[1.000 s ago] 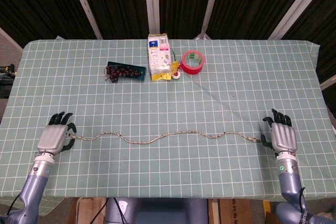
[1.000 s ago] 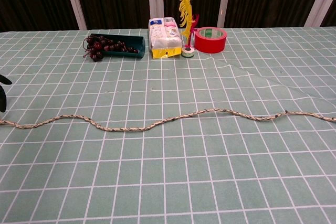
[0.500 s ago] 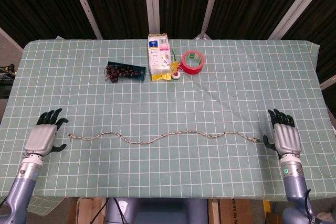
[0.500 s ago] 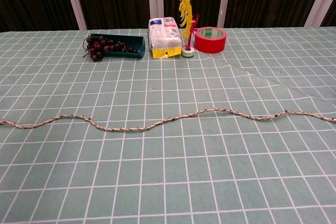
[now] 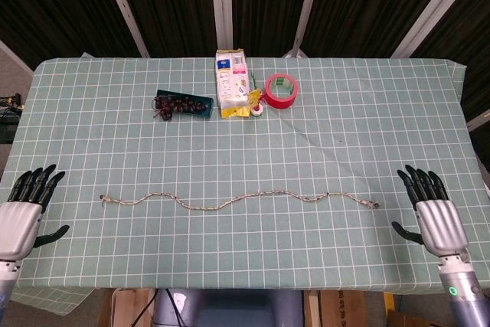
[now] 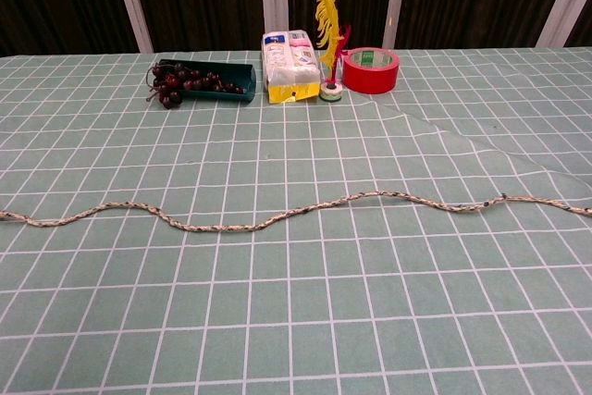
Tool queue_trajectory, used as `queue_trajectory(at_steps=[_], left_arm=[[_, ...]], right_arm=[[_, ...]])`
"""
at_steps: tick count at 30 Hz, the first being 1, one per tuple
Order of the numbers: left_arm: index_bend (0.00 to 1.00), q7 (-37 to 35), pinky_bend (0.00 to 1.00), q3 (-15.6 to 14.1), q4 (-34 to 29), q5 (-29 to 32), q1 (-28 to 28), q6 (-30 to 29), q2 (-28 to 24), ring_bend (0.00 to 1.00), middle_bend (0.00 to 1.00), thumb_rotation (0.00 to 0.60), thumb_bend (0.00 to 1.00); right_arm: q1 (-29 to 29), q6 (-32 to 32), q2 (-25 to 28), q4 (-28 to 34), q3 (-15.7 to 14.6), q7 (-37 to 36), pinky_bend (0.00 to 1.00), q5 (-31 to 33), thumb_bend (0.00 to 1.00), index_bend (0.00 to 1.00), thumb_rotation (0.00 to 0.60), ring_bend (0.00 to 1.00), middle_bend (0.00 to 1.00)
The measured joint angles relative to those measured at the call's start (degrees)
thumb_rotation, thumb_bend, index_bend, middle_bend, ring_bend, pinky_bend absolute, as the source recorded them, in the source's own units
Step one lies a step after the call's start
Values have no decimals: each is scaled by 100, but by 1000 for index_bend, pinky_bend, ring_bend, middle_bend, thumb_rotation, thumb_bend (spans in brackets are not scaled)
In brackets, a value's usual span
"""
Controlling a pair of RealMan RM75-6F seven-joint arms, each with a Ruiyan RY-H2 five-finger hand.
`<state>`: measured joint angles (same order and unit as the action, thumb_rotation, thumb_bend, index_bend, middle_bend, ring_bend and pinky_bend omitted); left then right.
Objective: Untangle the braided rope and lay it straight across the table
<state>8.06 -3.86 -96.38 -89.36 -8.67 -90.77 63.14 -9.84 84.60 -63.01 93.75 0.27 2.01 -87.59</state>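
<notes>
The braided rope (image 5: 237, 201) lies stretched in a gently wavy line from left to right over the green checked tablecloth (image 5: 245, 135); the chest view shows the rope (image 6: 277, 215) running edge to edge. My left hand (image 5: 21, 214) hovers at the table's left front corner, fingers spread, holding nothing, well clear of the rope's left end. At the right front edge my right hand (image 5: 432, 210) is likewise spread and empty, a short way from the rope's right end. Neither hand shows in the chest view.
At the back middle stand a teal tray of dark grapes (image 5: 182, 105), a yellow-white carton (image 5: 230, 82), a red tape roll (image 5: 280, 90) and a small yellow-topped item (image 5: 255, 101). Dark panels rise behind the table.
Both hands let go of the rope ends and drew upward and a little outward, fingers spreading. The rope stayed where it lay.
</notes>
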Motion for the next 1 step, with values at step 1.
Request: queue_trajectory(at_steps=[1], left_arm=[[87, -69, 0, -63, 45, -157, 97, -153, -57, 0, 0, 600, 23]], right_arm=[[83, 138, 50, -64, -72, -61, 0, -141, 209, 0, 600, 0, 0]])
